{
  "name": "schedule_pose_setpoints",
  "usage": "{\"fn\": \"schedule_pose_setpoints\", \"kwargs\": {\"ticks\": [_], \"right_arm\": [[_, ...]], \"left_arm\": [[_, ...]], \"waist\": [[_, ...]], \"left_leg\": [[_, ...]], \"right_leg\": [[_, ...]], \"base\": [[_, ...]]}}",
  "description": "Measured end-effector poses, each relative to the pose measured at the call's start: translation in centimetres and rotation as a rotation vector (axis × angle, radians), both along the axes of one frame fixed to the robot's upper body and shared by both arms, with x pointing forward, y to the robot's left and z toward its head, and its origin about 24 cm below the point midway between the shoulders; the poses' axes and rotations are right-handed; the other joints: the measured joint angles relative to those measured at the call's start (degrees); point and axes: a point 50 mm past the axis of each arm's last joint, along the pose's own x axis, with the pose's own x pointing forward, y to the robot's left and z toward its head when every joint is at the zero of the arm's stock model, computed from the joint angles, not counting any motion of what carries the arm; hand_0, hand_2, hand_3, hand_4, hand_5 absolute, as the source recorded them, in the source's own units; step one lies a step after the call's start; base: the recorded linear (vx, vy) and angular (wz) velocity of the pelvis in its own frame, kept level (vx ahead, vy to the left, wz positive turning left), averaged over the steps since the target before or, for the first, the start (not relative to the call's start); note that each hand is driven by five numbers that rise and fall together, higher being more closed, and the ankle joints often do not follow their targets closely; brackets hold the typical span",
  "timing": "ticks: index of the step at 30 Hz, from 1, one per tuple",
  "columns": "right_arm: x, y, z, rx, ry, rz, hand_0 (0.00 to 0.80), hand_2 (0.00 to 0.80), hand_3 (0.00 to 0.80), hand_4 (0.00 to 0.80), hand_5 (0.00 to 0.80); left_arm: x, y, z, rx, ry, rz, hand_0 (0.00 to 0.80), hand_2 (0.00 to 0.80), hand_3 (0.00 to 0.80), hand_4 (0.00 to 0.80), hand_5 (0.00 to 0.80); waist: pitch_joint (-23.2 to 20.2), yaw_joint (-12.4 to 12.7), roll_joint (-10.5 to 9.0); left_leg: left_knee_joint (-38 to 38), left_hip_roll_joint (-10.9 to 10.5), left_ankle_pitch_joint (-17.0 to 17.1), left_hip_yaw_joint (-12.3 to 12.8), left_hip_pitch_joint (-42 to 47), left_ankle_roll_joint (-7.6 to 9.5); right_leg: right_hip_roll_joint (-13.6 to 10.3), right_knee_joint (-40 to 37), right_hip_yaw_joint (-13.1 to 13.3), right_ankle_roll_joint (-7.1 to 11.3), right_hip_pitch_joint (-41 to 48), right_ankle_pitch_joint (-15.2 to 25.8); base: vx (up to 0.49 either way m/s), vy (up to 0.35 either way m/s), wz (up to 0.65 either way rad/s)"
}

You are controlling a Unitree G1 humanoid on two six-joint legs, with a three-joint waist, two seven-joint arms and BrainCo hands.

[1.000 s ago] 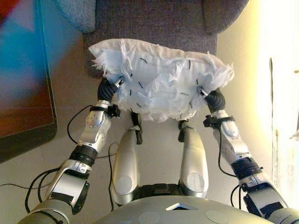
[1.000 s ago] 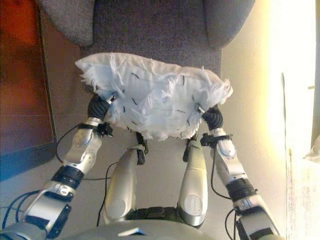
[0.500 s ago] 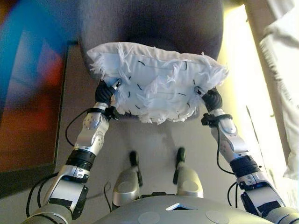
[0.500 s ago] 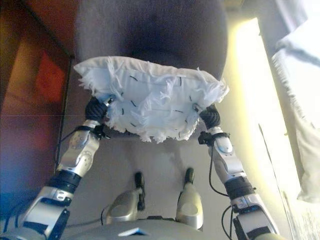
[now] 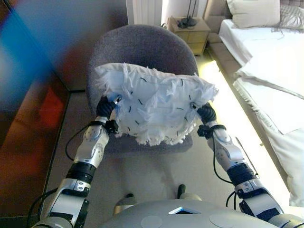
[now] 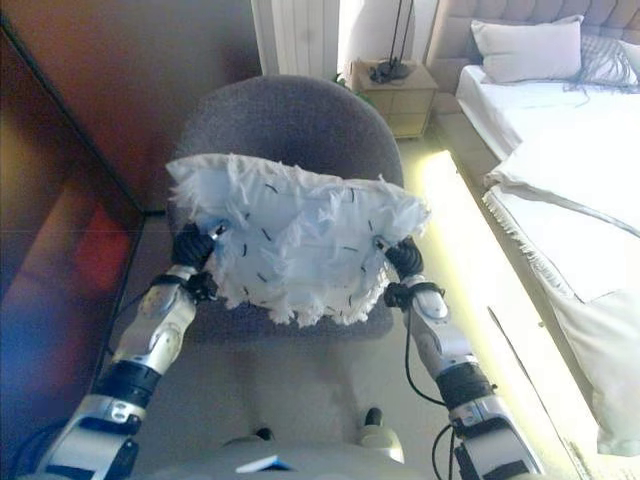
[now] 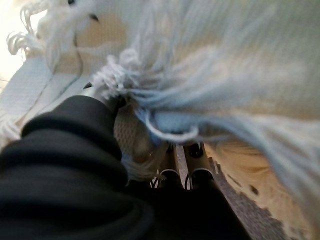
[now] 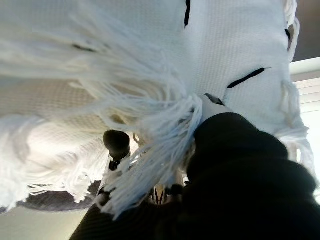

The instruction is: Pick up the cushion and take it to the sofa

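Note:
The cushion (image 5: 154, 104) is white with long fringes and short black stitches. I hold it up between both hands, above the seat of a round grey upholstered chair (image 5: 137, 50). My left hand (image 5: 108, 107) grips its left edge and my right hand (image 5: 205, 113) grips its right edge. In the left wrist view my left hand (image 7: 75, 165) has fingers under the cushion (image 7: 225, 65) with fringe over the thumb. In the right wrist view my right hand (image 8: 240, 170) pinches the cushion (image 8: 125, 50) the same way.
A bed (image 5: 270, 57) with white covers and a pillow (image 5: 251, 12) runs along the right. A small nightstand (image 5: 190, 31) stands behind the chair. A dark wooden panel (image 5: 28, 118) lines the left. Pale floor (image 5: 142, 171) lies between me and the chair.
The whole picture has shifted: the camera has swung up from the floor to the room ahead, bringing the chair back, bed and nightstand into view. Both hands still hold the cushion.

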Motion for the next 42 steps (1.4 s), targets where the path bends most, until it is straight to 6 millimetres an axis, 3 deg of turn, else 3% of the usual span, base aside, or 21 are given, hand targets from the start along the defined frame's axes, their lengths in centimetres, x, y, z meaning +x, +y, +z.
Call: {"fn": "schedule_pose_setpoints", "kwargs": {"ticks": [3, 5, 7, 9, 10, 13, 15, 18, 19, 20, 21, 22, 23, 27, 29, 30, 32, 35, 36, 39, 42], "right_arm": [[0.0, -0.1, -0.2, -0.002, 0.009, -0.014, 0.8, 0.8, 0.8, 0.8, 0.8], [-0.1, -0.4, -0.3, -0.013, 0.015, -0.044, 0.8, 0.8, 0.8, 0.8, 0.8], [-0.3, -0.6, -0.9, -0.029, 0.038, -0.061, 0.8, 0.8, 0.8, 0.8, 0.8], [-0.6, -0.5, -1.4, -0.041, 0.056, -0.056, 0.8, 0.8, 0.8, 0.8, 0.8], [-0.7, -0.5, -1.6, -0.04, 0.064, -0.054, 0.8, 0.8, 0.8, 0.8, 0.8], [-0.7, -0.5, -1.8, -0.026, 0.072, -0.043, 0.8, 0.8, 0.8, 0.8, 0.8], [-0.7, -0.6, -1.8, -0.016, 0.074, -0.049, 0.8, 0.8, 0.8, 0.8, 0.8], [-0.8, -0.7, -1.9, -0.005, 0.079, -0.055, 0.8, 0.8, 0.8, 0.8, 0.8], [-1.0, -0.9, -2.1, 0.002, 0.088, -0.063, 0.8, 0.8, 0.8, 0.8, 0.8], [-1.3, -0.8, -2.4, 0.011, 0.098, -0.06, 0.8, 0.8, 0.8, 0.8, 0.8], [-1.3, -1.1, -2.4, 0.015, 0.098, -0.06, 0.8, 0.8, 0.8, 0.8, 0.8], [-1.5, -1.7, -2.6, 0.004, 0.108, -0.068, 0.8, 0.8, 0.8, 0.8, 0.8], [-1.4, -2.0, -2.6, -0.008, 0.108, -0.063, 0.8, 0.8, 0.8, 0.8, 0.8], [-1.3, -1.5, -2.3, 0.004, 0.096, -0.029, 0.8, 0.8, 0.8, 0.8, 0.8], [-1.4, -1.4, -2.4, 0.002, 0.107, -0.016, 0.8, 0.8, 0.8, 0.8, 0.8], [-1.2, -1.5, -2.1, -0.004, 0.098, -0.011, 0.8, 0.8, 0.8, 0.8, 0.8], [-1.1, -1.8, -1.9, -0.02, 0.09, 0.002, 0.8, 0.8, 0.8, 0.8, 0.8], [-1.0, -2.5, -1.7, -0.043, 0.086, 0.005, 0.8, 0.8, 0.8, 0.8, 0.8], [-1.0, -2.6, -1.7, -0.047, 0.087, 0.003, 0.8, 0.8, 0.8, 0.8, 0.8], [-1.0, -2.6, -1.7, -0.042, 0.089, 0.006, 0.8, 0.8, 0.8, 0.8, 0.8], [-0.5, -1.9, -1.5, -0.024, 0.089, 0.02, 0.8, 0.8, 0.8, 0.8, 0.8]], "left_arm": [[0.0, -0.1, -0.6, 0.0, 0.026, -0.004, 0.8, 0.8, 0.8, 0.8, 0.8], [0.5, -0.7, -1.3, -0.002, 0.058, -0.016, 0.8, 0.8, 0.8, 0.8, 0.8], [0.7, -0.8, -1.7, 0.009, 0.08, -0.031, 0.8, 0.8, 0.8, 0.8, 0.8], [0.6, -0.6, -2.0, 0.013, 0.095, -0.032, 0.8, 0.8, 0.8, 0.8, 0.8], [0.6, -0.6, -2.0, 0.014, 0.095, -0.033, 0.8, 0.8, 0.8, 0.8, 0.8], [0.6, -0.4, -2.0, 0.02, 0.096, -0.043, 0.8, 0.8, 0.8, 0.8, 0.8], [0.5, -0.6, -2.1, 0.037, 0.105, -0.059, 0.8, 0.8, 0.8, 0.8, 0.8], [0.5, -0.5, -2.1, 0.044, 0.108, -0.061, 0.8, 0.8, 0.8, 0.8, 0.8], [0.5, -0.7, -2.2, 0.039, 0.109, -0.064, 0.8, 0.8, 0.8, 0.8, 0.8], [0.4, -0.5, -2.2, 0.044, 0.11, -0.066, 0.8, 0.8, 0.8, 0.8, 0.8], [0.4, -0.7, -2.2, 0.033, 0.112, -0.066, 0.8, 0.8, 0.8, 0.8, 0.8], [0.2, -1.3, -2.7, 0.012, 0.127, -0.073, 0.8, 0.8, 0.8, 0.8, 0.8], [-0.1, -1.5, -3.1, 0.001, 0.136, -0.072, 0.8, 0.8, 0.8, 0.8, 0.8], [0.0, -0.9, -2.9, -0.008, 0.128, -0.046, 0.8, 0.8, 0.8, 0.8, 0.8], [-0.3, -0.7, -3.1, -0.006, 0.135, -0.041, 0.8, 0.8, 0.8, 0.8, 0.8], [-0.2, -0.8, -2.8, -0.008, 0.127, -0.04, 0.8, 0.8, 0.8, 0.8, 0.8], [-0.2, -1.0, -2.9, -0.015, 0.128, -0.034, 0.8, 0.8, 0.8, 0.8, 0.8], [-0.1, -1.9, -3.0, -0.045, 0.127, -0.029, 0.8, 0.8, 0.8, 0.8, 0.8], [-0.1, -2.1, -3.1, -0.051, 0.127, -0.032, 0.8, 0.8, 0.8, 0.8, 0.8], [-0.2, -2.1, -3.0, -0.049, 0.126, -0.031, 0.8, 0.8, 0.8, 0.8, 0.8], [-0.1, -1.2, -2.8, -0.025, 0.123, -0.021, 0.8, 0.8, 0.8, 0.8, 0.8]], "waist": [[-0.1, -0.1, -0.28], [0.5, -0.2, 0.73], [1.5, -1.3, 2.09], [2.0, -1.8, 2.88], [2.1, -2.1, 2.86], [2.5, -2.0, 2.39], [2.6, -2.1, 1.92], [3.7, -3.1, 0.73], [3.8, -3.1, -0.18], [3.5, -3.1, -2.43], [4.2, -3.5, -3.04], [4.6, -3.2, -2.18], [4.2, -2.9, -0.58], [3.1, -3.9, -1.21], [0.7, -5.6, 0.52], [0.5, -5.8, 0.87], [0.3, -5.5, 0.64], [0.5, -4.8, -0.05], [0.7, -4.9, -0.38], [1.5, -4.8, -1.94], [1.8, -4.6, -2.45]], "left_leg": [[1.7, -1.6, -0.9, -0.2, -0.3, 1.2], [7.0, -2.3, -3.4, -2.2, -3.2, 2.52], [11.6, -2.1, -5.3, -3.8, -5.0, 3.85], [11.7, -1.6, -5.0, -5.0, -4.6, 4.73], [11.6, -1.4, -4.8, -5.3, -4.1, 5.11], [10.3, -1.9, -4.1, -6.5, -4.2, 6.22], [10.0, -2.7, -3.8, -7.0, -4.7, 6.69], [9.4, -3.2, -3.6, -8.6, -5.0, 6.84], [8.6, -3.6, -3.7, -9.5, -4.7, 6.65], [7.7, -5.1, -3.5, -9.8, -3.7, 5.87], [10.7, -5.6, -4.2, -10.1, -4.1, 4.97], [16.8, -6.0, -7.7, -9.1, -3.9, 5.29], [15.8, -5.5, -11.2, -9.3, -1.9, 5.05], [12.8, -2.9, -12.5, -7.7, 2.0, 2.56], [13.8, 0.7, -13.2, -6.7, 2.5, 0.25], [17.0, 1.5, -13.8, -6.2, 1.5, -1.48], [28.9, 2.9, -13.2, -6.2, -3.5, -1.79], [44.2, 3.6, -7.0, -7.0, -10.8, -1.62], [47.1, 4.0, -7.1, -6.7, -12.2, -1.34], [44.4, 4.1, -7.0, -6.3, -12.6, -1.26], [32.5, 4.4, -7.0, -6.3, -11.5, -1.17]], "right_leg": [[-2.2, 6.8, 0.6, 0.82, -2.2, -3.0], [-3.6, 16.3, 1.9, 0.99, -6.8, -3.0], [-3.8, 24.9, 5.3, 0.51, -11.1, 0.8], [-3.2, 28.9, 7.5, -0.7, -13.2, 6.1], [-2.4, 30.7, 8.5, 0.07, -14.6, 4.6], [0.2, 27.7, 9.0, 2.08, -13.8, -1.5], [1.3, 20.0, 9.0, 4.14, -12.5, -3.5], [3.2, 9.1, 9.0, 4.07, -11.3, -3.8], [3.6, 6.9, 8.7, 4.12, -10.7, -4.0], [3.2, 5.9, 8.5, 5.02, -9.6, -6.6], [2.8, 6.5, 8.0, 2.74, -9.8, -4.0], [3.2, 7.9, 7.0, 2.71, -9.7, -3.9], [4.4, 8.7, 6.0, 1.95, -9.7, -3.4], [5.9, 14.3, 4.7, -1.66, -10.8, -2.6], [9.3, 15.4, 4.0, -5.15, -9.9, -5.9], [10.8, 14.4, 4.0, -9.32, -9.2, -6.3], [11.5, 13.6, 4.3, -10.86, -8.0, -6.9], [11.6, 13.7, 5.4, -12.72, -6.2, -8.4], [11.6, 12.8, 5.4, -12.92, -4.9, -8.4], [12.4, 10.2, 5.5, -14.06, -1.2, -8.5], [13.2, 8.2, 6.9, -13.92, 0.7, -9.2]], "base": [[-0.022, 0.127, 0.08], [-0.026, 0.169, 0.17], [0.051, 0.089, 0.29], [0.169, -0.067, 0.24], [0.263, -0.147, 0.12], [0.342, -0.17, 0.21], [0.345, -0.113, 0.21], [0.454, -0.115, 0.28], [0.488, -0.146, 0.32], [0.472, -0.162, 0.44], [0.444, -0.151, 0.2], [0.448, -0.144, -0.15], [0.479, -0.132, -0.52], [0.457, -0.174, -0.34], [0.371, -0.233, 0.05], [0.359, -0.249, -0.03], [0.28, -0.208, -0.28], [0.227, -0.155, -0.25], [0.224, -0.085, -0.16], [0.221, 0.002, -0.16], [0.233, 0.118, -0.22]]}}
